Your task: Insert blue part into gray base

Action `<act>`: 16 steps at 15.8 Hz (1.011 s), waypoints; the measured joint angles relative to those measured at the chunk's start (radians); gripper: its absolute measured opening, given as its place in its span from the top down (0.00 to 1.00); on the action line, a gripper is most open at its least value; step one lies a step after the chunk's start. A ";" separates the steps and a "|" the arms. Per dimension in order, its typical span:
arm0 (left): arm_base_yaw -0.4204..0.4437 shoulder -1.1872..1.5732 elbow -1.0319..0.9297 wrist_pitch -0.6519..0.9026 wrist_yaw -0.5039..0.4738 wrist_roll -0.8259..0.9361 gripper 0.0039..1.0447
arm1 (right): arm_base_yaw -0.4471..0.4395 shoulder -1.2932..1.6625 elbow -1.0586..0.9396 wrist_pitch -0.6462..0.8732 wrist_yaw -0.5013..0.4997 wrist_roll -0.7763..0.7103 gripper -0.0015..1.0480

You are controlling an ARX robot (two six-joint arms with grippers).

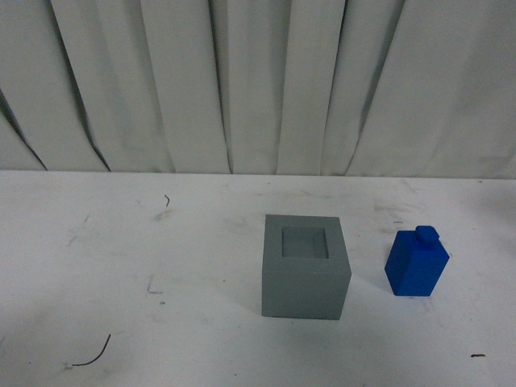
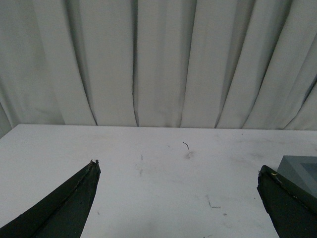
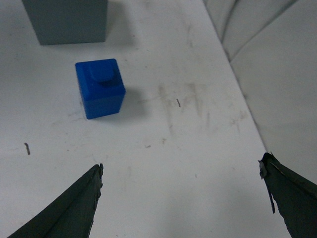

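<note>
The gray base (image 1: 305,270) stands on the white table near the middle, its square recess facing up and empty. To its right, a small gap away, the blue part (image 1: 416,263) stands upright with its knob on top. Neither arm shows in the front view. In the right wrist view the blue part (image 3: 99,88) lies ahead of my open right gripper (image 3: 181,168), with the gray base (image 3: 67,20) beyond it. My left gripper (image 2: 178,167) is open over bare table, and a corner of the gray base (image 2: 302,168) shows behind one finger.
The white table (image 1: 121,266) carries scuffs and a few dark specks. A pleated white curtain (image 1: 258,81) hangs behind it. In the right wrist view the table's edge (image 3: 233,69) runs close beside the blue part's side of the table.
</note>
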 joint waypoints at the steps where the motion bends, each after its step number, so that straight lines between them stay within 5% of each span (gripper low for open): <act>1: 0.000 0.000 0.000 0.000 0.000 0.000 0.06 | 0.021 0.026 0.026 -0.055 0.008 -0.025 0.06; 9: 0.000 0.000 0.000 0.000 0.000 0.000 0.06 | 0.161 0.213 0.216 -0.290 0.110 -0.085 0.06; 16: 0.000 0.000 0.000 0.000 0.000 0.000 0.06 | 0.299 0.265 0.225 -0.222 0.202 -0.024 0.06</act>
